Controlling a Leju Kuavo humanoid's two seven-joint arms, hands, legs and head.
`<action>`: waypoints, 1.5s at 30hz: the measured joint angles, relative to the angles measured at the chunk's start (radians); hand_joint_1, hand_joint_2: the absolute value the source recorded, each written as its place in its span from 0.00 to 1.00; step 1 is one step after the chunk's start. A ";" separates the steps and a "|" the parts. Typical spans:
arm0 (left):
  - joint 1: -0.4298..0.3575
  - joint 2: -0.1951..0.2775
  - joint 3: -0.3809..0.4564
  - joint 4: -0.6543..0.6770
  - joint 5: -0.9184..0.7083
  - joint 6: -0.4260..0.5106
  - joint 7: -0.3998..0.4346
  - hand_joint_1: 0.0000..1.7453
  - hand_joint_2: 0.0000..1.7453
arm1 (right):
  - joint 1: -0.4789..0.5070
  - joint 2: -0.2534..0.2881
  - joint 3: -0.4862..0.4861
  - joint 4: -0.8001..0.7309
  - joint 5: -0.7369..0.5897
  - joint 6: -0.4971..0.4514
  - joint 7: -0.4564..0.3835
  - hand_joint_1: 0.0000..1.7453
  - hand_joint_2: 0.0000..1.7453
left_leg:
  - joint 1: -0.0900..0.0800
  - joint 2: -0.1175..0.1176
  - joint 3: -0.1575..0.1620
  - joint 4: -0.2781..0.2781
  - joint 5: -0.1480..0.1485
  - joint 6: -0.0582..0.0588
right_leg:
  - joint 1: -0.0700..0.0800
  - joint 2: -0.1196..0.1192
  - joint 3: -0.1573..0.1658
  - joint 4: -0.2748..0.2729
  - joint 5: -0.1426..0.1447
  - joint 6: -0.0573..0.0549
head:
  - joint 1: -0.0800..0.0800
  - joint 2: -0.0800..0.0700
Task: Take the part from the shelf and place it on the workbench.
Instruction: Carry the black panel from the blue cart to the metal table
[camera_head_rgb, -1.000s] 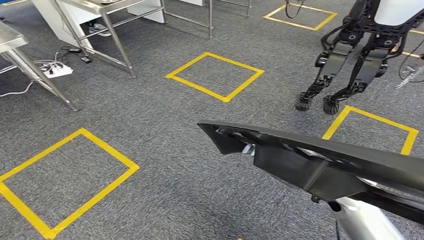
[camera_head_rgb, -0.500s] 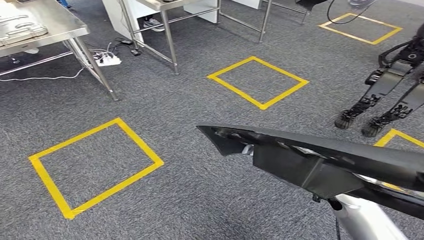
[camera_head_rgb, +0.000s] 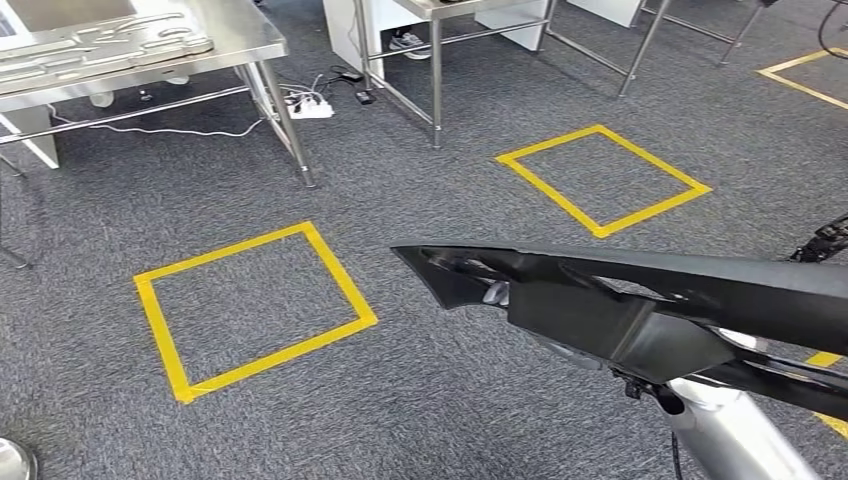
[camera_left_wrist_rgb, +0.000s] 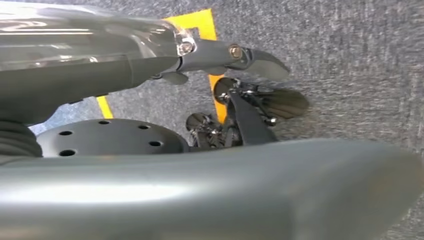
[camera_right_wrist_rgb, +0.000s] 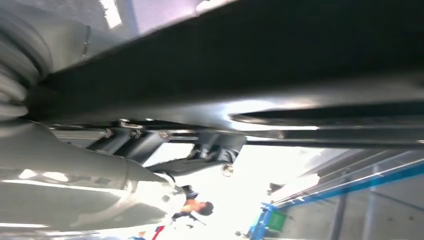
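Observation:
A long black moulded part (camera_head_rgb: 640, 290) runs from the middle of the head view to its right edge, held off the floor. My right hand (camera_right_wrist_rgb: 90, 180) grips it from underneath, and the part (camera_right_wrist_rgb: 300, 65) covers most of the fingers. My silver right arm (camera_head_rgb: 730, 435) rises under it. The steel workbench (camera_head_rgb: 240, 35) stands at the far left, with flat metal pieces (camera_head_rgb: 110, 45) lying on its top. My left hand (camera_left_wrist_rgb: 235, 100) hangs over the carpet, holding nothing, its thumb and dark fingers apart.
Two yellow tape squares (camera_head_rgb: 255, 305) (camera_head_rgb: 605, 180) mark the grey carpet ahead. A second steel table (camera_head_rgb: 435, 70) stands at the back, with a power strip and cables (camera_head_rgb: 310, 105) on the floor beside it. Another robot's dark leg (camera_head_rgb: 825, 240) shows at the right edge.
The whole picture has shifted right, so the camera has turned left. The workbench has come further into view and the other robot has almost left it. The part keeps its place in my hand.

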 joint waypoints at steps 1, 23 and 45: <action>0.000 0.000 0.000 0.000 0.000 0.000 0.000 0.00 1.00 | -0.002 0.000 0.001 0.000 -0.001 0.001 0.000 1.00 1.00 | -0.001 -0.010 0.000 -0.005 -0.001 0.005 | 0.001 -0.012 0.005 -0.004 -0.002 0.005 | 0.000 0.000; -0.003 0.002 0.024 0.000 0.029 -0.037 -0.021 0.00 1.00 | -0.024 0.006 0.019 0.026 -0.020 0.004 0.012 1.00 1.00 | 0.026 -0.096 -0.098 0.224 -0.119 -0.028 | -0.011 0.105 -0.026 -0.004 0.031 -0.017 | 0.001 0.000; -0.001 0.002 0.054 0.000 0.072 -0.061 -0.031 0.00 1.00 | -0.019 0.013 0.012 0.049 -0.033 -0.003 0.018 1.00 1.00 | 0.011 -0.124 0.045 -0.019 -0.027 0.021 | -0.001 0.127 -0.059 0.014 0.060 0.015 | 0.003 0.000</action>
